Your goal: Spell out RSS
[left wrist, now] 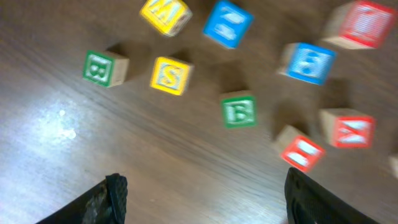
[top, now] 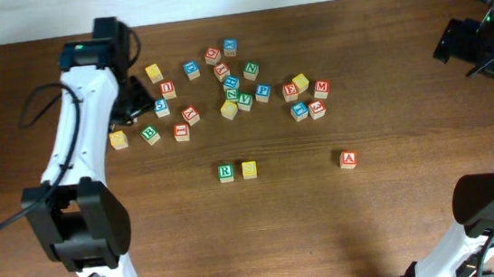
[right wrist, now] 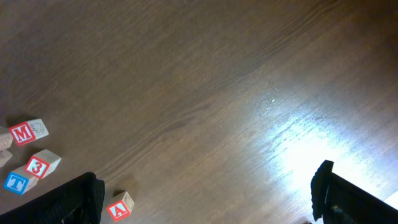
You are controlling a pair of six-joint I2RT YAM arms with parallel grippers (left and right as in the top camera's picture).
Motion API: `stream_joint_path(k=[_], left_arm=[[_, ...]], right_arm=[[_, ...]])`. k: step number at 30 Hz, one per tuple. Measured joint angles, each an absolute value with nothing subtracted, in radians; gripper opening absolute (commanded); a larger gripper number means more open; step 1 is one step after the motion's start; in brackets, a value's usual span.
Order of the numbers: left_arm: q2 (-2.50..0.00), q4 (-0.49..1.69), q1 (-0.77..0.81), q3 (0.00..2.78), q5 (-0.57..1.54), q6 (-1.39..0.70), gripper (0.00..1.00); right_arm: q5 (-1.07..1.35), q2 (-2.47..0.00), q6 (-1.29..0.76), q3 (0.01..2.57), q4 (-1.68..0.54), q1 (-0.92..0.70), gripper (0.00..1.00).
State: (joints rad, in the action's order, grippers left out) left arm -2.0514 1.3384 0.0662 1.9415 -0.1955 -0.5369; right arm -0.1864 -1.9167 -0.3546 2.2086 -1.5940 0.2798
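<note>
The overhead view shows roughly 25 small wooden letter cubes, most of them in a loose cluster on the side of the left pincer (left wrist: 204, 179), with 3 set apart from the cluster. 2 of those touch or nearly touch: the green-faced wooden cube with a white R (top: 225, 171) and a yellow-faced wooden cube (top: 249, 169) just beside it, its letter too small to read. Both lie well apart from either pincer, roughly between the 2 arms. The 3rd, a red A cube (top: 348, 159), sits alone nearer the right pincer (right wrist: 208, 177). The left pincer is spread wide with nothing between its dark fingers. Ahead of it lie 9 countable cubes: 2 yellow, 2 green, 2 blue and 3 red. Among them a yellow S cube (left wrist: 169, 75) rests just beside a green B cube (left wrist: 99, 67). The right pincer also gapes wide and holds nothing, and 4 cubes – M, 3, T and A – lie off to 1 side of it. The table (right wrist: 205, 87) is dark brown wood grain, smooth enough to throw white glare, and a pale band runs beyond its far edge.
</note>
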Motion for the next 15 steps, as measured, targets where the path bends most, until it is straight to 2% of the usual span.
stream_joint_path(k=[4,6,11,15], left_arm=[[-2.052,1.152,-0.076,1.714,-0.149,-0.422,0.71],[-2.053,1.113,-0.118,1.686,-0.133,-0.376,0.71],[-2.053,1.027,-0.118,1.680,-0.111,-0.292,0.70],[-2.053,1.004,-0.111,1.678,-0.103,-0.218,0.65]], right_arm=[[-0.187,-1.917,-0.355,2.209,-1.595,0.280,0.98],[-0.186,-1.917,-0.355,2.209,-1.594,0.280,0.98],[-0.186,-1.917,-0.355,2.209,-1.594,0.280,0.98],[-0.186,-1.917,-0.355,2.209,-1.594,0.280,0.98]])
